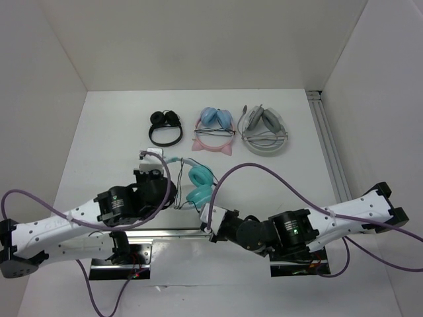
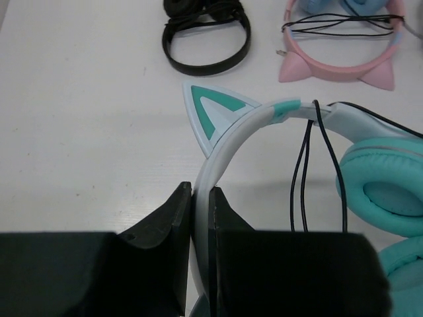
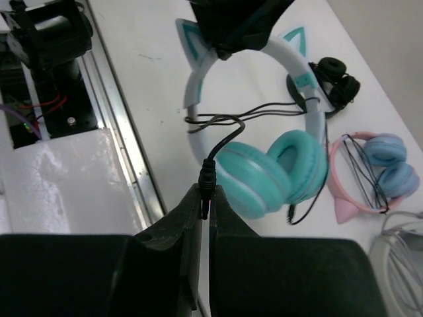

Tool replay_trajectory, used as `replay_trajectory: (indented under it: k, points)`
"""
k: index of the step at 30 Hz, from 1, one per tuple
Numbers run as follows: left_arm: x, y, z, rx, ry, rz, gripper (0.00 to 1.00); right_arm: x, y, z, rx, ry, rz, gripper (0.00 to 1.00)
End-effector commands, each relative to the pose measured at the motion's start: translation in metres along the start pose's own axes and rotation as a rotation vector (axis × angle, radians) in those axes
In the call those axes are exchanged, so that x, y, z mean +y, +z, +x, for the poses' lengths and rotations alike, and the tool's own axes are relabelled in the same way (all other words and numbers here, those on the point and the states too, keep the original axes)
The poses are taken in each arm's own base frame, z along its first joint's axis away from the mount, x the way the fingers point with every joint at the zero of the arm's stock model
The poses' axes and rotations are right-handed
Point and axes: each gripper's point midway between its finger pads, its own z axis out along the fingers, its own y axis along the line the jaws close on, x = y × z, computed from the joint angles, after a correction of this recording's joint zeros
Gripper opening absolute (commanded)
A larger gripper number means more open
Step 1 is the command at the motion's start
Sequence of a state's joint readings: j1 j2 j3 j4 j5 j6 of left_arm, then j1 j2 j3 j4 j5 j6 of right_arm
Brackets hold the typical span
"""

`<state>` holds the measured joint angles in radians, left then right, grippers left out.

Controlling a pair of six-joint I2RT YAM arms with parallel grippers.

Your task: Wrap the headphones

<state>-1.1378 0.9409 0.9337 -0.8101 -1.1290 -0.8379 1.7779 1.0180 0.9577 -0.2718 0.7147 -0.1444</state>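
Observation:
The headphones (image 1: 198, 185) are held up in the air between the two arms, teal cups (image 3: 277, 172) side by side, white band (image 2: 228, 132) with cat ears. My left gripper (image 2: 200, 191) is shut on the white headband, also seen from above (image 1: 151, 173). My right gripper (image 3: 207, 195) is shut on the black plug (image 3: 207, 177) at the end of the thin black cable (image 3: 228, 122). From the plug the cable runs up to the band and crosses it in a couple of strands (image 2: 304, 172). The right gripper (image 1: 210, 214) sits just below the cups.
Three other pairs lie in a row at the back: a black one (image 1: 165, 127), a pink cat-ear one with blue cups (image 1: 214, 129), a grey-white one (image 1: 264, 130). An aluminium rail (image 1: 327, 145) runs along the right wall, another (image 1: 165, 231) by the arm bases.

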Motion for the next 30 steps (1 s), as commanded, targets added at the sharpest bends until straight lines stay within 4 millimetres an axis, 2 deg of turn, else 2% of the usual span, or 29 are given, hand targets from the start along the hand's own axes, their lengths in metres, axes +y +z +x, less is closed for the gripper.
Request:
replay_trajectory:
  k: [1,3,6,9,10,11,15,18,21,25,30]
  points:
    - [-0.035,-0.013,-0.037,-0.112,-0.035,0.234,0.0,-0.028,-0.015,-0.027,-0.03,-0.022,0.079,0.0]
    - [-0.041,-0.019,-0.032,-0.127,0.014,0.333,0.0,-0.036,-0.019,-0.029,-0.019,-0.028,0.107,0.0]
    - [-0.044,-0.019,-0.03,-0.128,0.033,0.346,0.0,-0.041,-0.02,-0.029,-0.001,-0.042,0.131,0.0]
    - [-0.061,-0.016,-0.01,-0.081,0.128,0.369,0.0,-0.051,-0.024,-0.035,-0.005,-0.032,0.171,0.0]
    - [-0.065,-0.015,-0.009,-0.075,0.14,0.365,0.0,-0.054,-0.025,-0.033,0.003,-0.038,0.186,0.0]
    - [-0.07,-0.012,0.0,-0.048,0.168,0.365,0.0,-0.057,-0.026,-0.033,0.007,-0.048,0.203,0.0]
    - [-0.086,-0.018,0.014,-0.009,0.197,0.468,0.0,-0.074,-0.029,-0.024,0.032,-0.074,0.299,0.0]
    - [-0.096,-0.032,0.009,-0.021,0.181,0.587,0.0,-0.087,-0.029,-0.012,0.069,-0.113,0.37,0.0]
    - [-0.097,-0.042,0.005,-0.019,0.177,0.648,0.0,-0.095,-0.029,-0.008,0.086,-0.118,0.395,0.0]
    - [-0.104,-0.068,0.001,0.025,0.198,0.794,0.0,-0.103,-0.03,0.006,0.14,-0.169,0.443,0.0]
    - [-0.099,-0.091,-0.008,0.057,0.246,0.889,0.0,-0.109,-0.037,0.005,0.14,-0.173,0.444,0.0]
